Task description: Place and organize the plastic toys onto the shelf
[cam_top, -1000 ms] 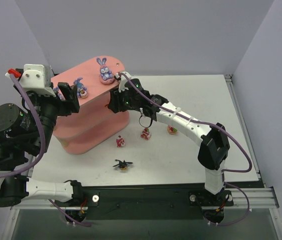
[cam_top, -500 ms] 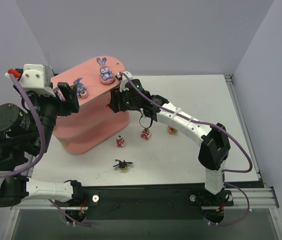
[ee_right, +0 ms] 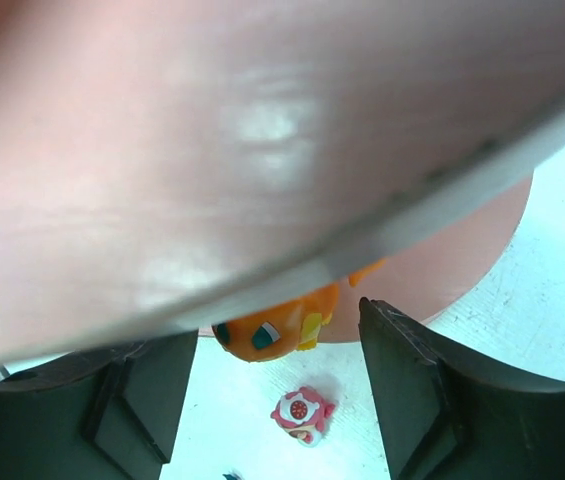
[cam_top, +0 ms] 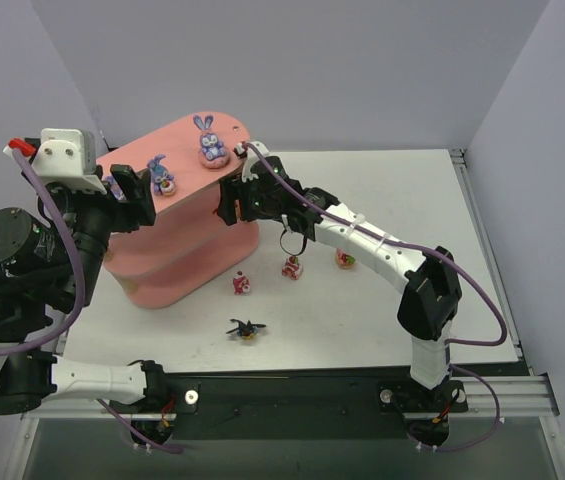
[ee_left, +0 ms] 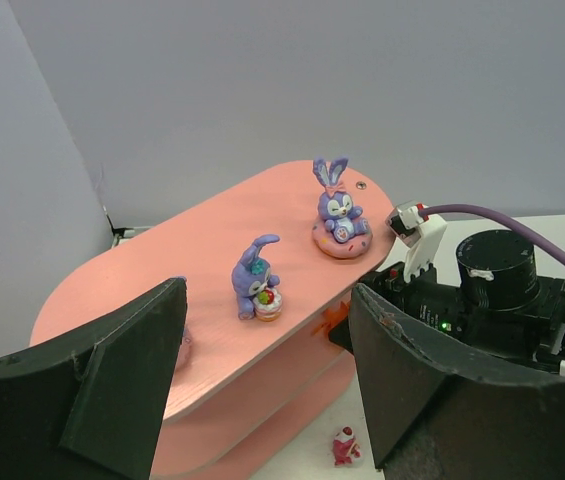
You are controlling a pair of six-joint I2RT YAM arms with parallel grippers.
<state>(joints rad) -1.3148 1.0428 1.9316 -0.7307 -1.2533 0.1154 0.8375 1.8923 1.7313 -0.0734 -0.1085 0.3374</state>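
Observation:
The salmon-pink shelf (cam_top: 187,250) stands at the left. On its top board are a bunny on a pink ring base (cam_top: 211,143) (ee_left: 339,205) and a bunny with a cake (cam_top: 161,177) (ee_left: 258,280); a third toy (ee_left: 182,345) is mostly hidden behind my left finger. My left gripper (cam_top: 134,200) (ee_left: 267,325) is open and empty at the board's left end. My right gripper (cam_top: 230,205) (ee_right: 277,335) is open under the top board's right edge, its jaws apart on either side of the orange toy (ee_right: 282,322), not touching it.
On the table lie three small pink-red toys (cam_top: 242,284), (cam_top: 291,267), (cam_top: 345,260) and the black-yellow spiky one (cam_top: 247,328). One pink-red toy shows in the right wrist view (ee_right: 302,412) and one in the left wrist view (ee_left: 344,446). Walls stand close behind and to the left.
My left arm has shifted slightly to the left. My right gripper has barely moved at the shelf's edge. The toys have not moved.

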